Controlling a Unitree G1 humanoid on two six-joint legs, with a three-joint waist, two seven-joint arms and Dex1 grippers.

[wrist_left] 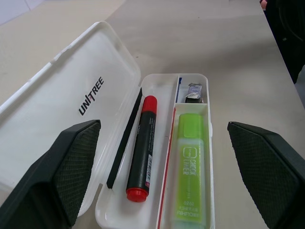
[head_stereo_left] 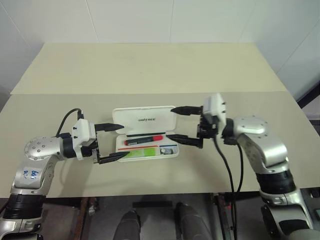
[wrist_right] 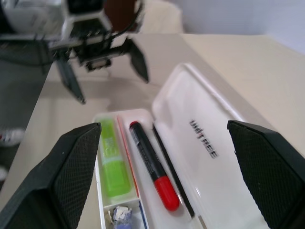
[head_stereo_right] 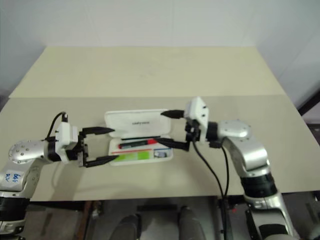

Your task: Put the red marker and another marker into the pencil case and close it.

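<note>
Left two-fingered black gripper [head_stereo_left: 111,143] and right gripper [head_stereo_left: 181,123] both hang spread and empty at the ends of the flat white plastic pencil case [head_stereo_left: 145,119], lid open. The black-barrelled, red-capped marker [wrist_left: 142,156] and chunky lime-green highlighter [wrist_left: 190,172] lie in its tray.

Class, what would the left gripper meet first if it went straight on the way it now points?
Most likely the open pencil case. The left gripper points at its near end with its jaws open either side. Its height is unclear, so it might instead pass just above the tray, over the red marker and green highlighter.

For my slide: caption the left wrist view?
Red marker and green highlighter lie in the open pencil case.
</note>
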